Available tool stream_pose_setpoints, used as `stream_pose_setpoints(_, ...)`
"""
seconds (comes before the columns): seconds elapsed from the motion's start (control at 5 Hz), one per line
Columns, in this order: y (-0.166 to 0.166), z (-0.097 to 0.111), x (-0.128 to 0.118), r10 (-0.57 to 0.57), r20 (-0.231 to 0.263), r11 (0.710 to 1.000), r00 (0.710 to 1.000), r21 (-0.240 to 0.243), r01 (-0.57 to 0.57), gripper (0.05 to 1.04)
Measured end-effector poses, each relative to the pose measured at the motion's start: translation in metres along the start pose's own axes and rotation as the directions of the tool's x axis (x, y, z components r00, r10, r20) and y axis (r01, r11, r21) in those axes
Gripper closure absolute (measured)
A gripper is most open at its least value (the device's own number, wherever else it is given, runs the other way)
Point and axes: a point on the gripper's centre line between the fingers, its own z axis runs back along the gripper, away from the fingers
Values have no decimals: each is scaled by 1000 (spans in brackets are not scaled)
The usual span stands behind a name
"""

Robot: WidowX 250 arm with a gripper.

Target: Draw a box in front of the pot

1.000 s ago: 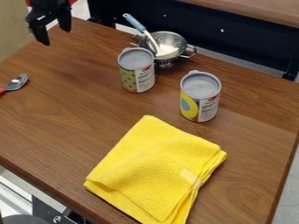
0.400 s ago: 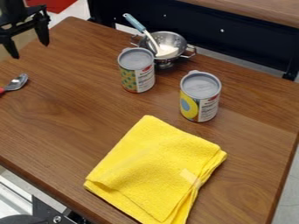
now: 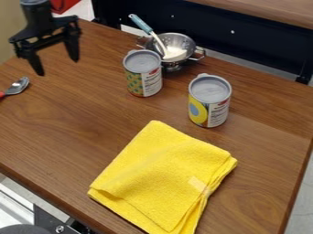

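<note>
End effector (image 3: 58, 67) shifted rightward and lower in camera view; fingers spread apart.

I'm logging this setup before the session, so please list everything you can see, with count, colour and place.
Pot: 1, silver, far side of the table
Utensil: 1, light-blue handle, leaning in the pot
Cans: 2, multicoloured with grey lids, one just in front of the pot, one nearer the right side
Cloth: 1, yellow, folded, near part of the table
Spoon: 1, silver with red handle, left edge
Table: 1, brown, under these things
Panel: 1, dark, behind the table
Wooden surface: 1, brown, top right
Red item: 1, red, top left
Arm: 1, black, top left
Gripper: 1, black, open, over the far left of the table
</note>
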Motion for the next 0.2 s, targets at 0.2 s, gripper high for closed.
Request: stream_pose_setpoints(0.2, 2, 13, -34, -47, 12, 998, 999, -31, 47, 85)
